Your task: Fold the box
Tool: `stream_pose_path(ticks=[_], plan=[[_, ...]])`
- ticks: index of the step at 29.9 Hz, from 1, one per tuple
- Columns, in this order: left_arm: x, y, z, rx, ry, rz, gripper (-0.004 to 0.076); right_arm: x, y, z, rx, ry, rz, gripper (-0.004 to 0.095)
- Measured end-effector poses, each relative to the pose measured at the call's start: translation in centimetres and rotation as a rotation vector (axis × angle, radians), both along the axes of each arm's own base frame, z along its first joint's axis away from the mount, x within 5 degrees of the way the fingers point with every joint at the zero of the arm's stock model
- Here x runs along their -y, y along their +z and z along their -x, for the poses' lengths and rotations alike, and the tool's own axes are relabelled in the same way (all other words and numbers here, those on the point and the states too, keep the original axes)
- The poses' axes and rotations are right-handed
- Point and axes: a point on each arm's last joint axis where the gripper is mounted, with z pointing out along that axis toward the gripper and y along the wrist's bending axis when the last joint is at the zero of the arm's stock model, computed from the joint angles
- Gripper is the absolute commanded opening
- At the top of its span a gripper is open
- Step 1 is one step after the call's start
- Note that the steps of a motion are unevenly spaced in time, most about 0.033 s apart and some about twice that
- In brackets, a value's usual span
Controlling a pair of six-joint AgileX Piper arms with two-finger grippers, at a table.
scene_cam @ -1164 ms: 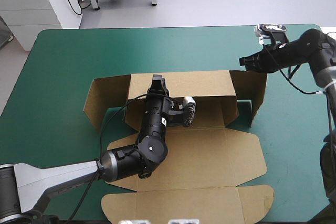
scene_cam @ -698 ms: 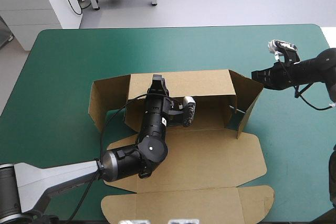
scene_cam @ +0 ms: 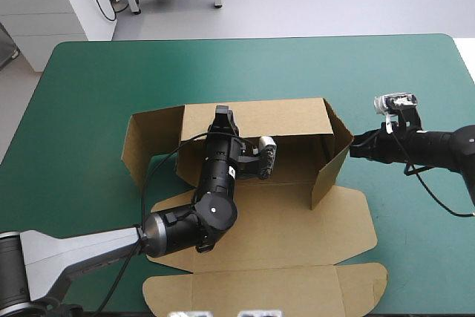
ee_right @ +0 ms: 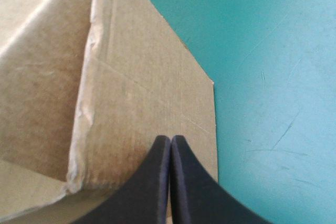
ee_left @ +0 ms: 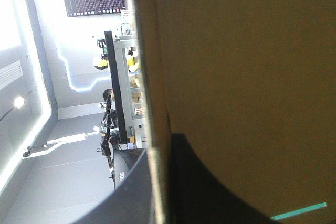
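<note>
Wall of box point(scene_cam: 286, 217) meets right claw point(scene_cam: 353, 145), tips together; teal-green cover point(scene_cam: 401, 79) beyond.

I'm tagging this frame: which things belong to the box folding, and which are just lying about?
In the job: the box; the left gripper, shut on its rear wall; the right gripper, shut, against its right flap.
Just there: the teal-green cover.

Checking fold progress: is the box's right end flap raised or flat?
Raised: the right end flap stands upright, right gripper shut against its outer face.
</note>
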Motion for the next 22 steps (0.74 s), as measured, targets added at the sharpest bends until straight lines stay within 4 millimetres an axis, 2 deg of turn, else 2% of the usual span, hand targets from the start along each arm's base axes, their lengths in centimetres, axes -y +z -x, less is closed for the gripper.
stream_pose_path(ticks=[7,10,13,20,22], plan=[[0.0,0.0,0.0,0.000,0.000,-0.001,-0.0008,-0.2,0.1,1.1,0.109,0.101,0.097,-0.0009],[0.0,0.0,0.0,0.000,0.000,-0.001,-0.0008,-0.3,-0.1,1.2,0.127,0.138,0.121,0.0065],[0.0,0.0,0.0,0.000,0.000,-0.001,-0.0008,-0.5,-0.2,1.4,0.140,0.199,0.132,0.0204],[0.0,0.0,0.0,0.000,0.000,-0.001,-0.0008,-0.8,-0.2,1.9,0.162,0.301,0.142,0.0697],[0.0,0.0,0.0,0.000,0.000,-0.001,-0.0008,-0.8,-0.3,1.9,0.177,0.318,0.157,0.0752]])
